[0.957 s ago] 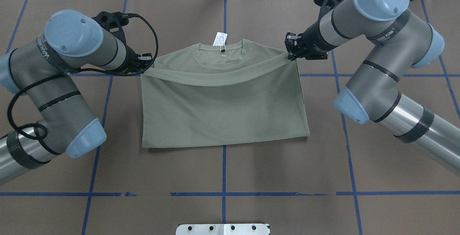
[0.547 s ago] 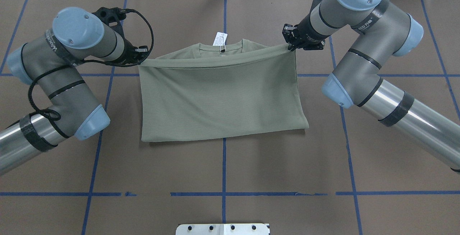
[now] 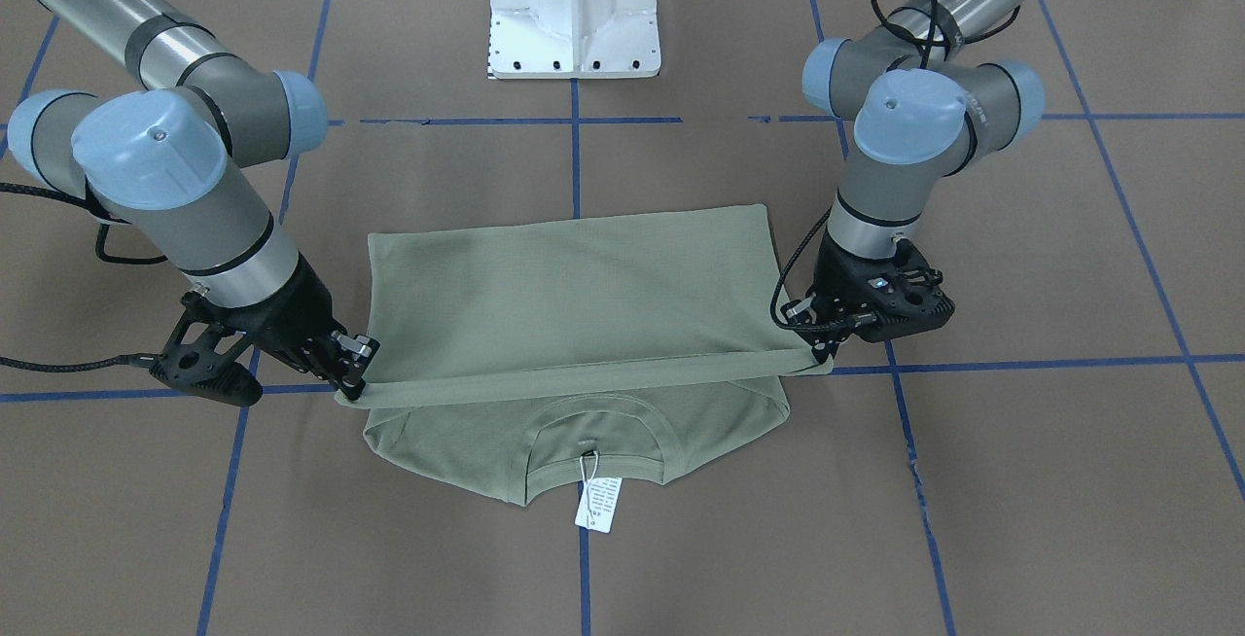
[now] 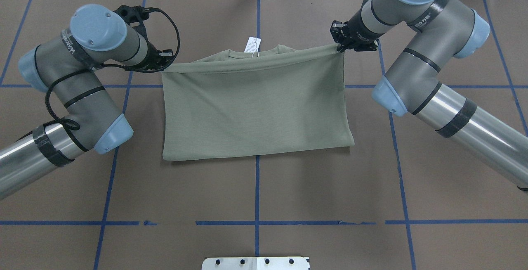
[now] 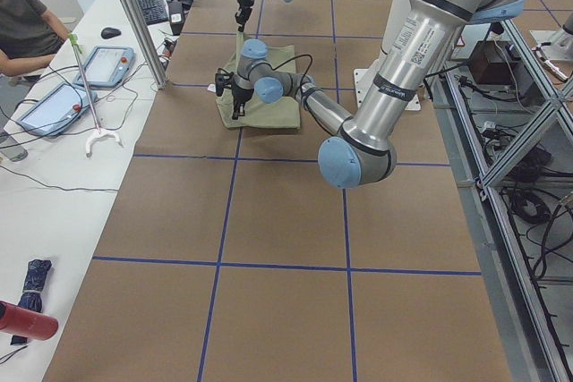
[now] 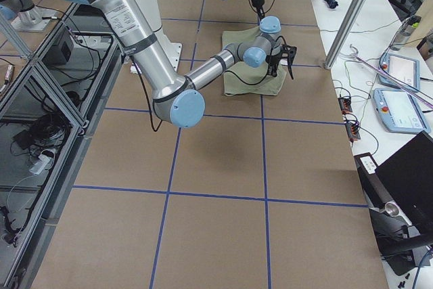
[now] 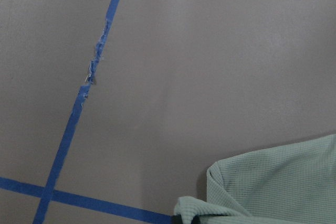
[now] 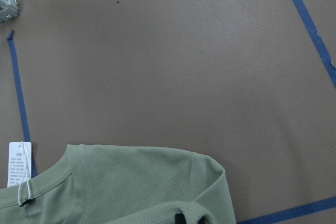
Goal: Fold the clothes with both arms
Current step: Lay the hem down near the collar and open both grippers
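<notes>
Overhead exterior: sage shirt [image 4: 255, 109] folded double, left fingers [image 4: 159, 67] and right fingers [image 4: 340, 46] pinching its hem.

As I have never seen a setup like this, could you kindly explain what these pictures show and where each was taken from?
These are two robot arms working at a table covered in brown paper with blue tape lines. Six cameras caught the same moment. One is behind and above the robot, one faces it, one stands at each end of the table, and one sits on each wrist. A pale green shirt lies on the table, partly folded, with a white hang tag at its collar. The left tool and the right tool each pinch one corner of the shirt's folded-over edge. They hold that edge stretched between them near the collar.
</notes>
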You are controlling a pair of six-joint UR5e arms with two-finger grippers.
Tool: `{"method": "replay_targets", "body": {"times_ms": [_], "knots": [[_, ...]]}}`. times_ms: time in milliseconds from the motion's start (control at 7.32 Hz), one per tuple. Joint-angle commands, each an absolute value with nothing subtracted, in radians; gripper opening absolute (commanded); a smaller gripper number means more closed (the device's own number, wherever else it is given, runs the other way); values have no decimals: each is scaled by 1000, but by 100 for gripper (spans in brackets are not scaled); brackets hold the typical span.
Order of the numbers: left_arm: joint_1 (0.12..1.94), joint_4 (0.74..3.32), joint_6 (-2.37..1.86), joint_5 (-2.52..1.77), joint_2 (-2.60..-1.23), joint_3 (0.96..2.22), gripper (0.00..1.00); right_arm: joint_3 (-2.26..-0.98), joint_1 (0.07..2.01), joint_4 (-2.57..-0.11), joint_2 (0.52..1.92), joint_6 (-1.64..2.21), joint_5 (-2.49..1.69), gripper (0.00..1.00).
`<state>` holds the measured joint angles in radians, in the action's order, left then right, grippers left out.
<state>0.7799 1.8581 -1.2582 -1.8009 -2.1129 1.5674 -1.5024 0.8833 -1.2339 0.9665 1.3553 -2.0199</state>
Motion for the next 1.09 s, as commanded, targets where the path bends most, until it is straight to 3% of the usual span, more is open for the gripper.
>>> {"method": "replay_targets", "body": {"times_ms": [0, 137, 273, 410, 957], "knots": [[779, 1855, -1264, -1799, -2132, 1557, 0, -1488, 877, -1233, 947, 1355, -2019, 0], [779, 1855, -1266, -1799, -2135, 1549, 5, -1485, 879, -1233, 946, 1356, -2019, 0], [778, 1856, -1264, -1795, -2137, 1531, 67, -1473, 879, -1233, 946, 1355, -2017, 77], [778, 1856, -1264, -1795, -2144, 1529, 100, -1465, 877, -1233, 945, 1356, -2011, 100], [782, 1855, -1261, -1798, -2151, 1538, 100, -1509, 814, -1229, 971, 1364, -2014, 100]]}}
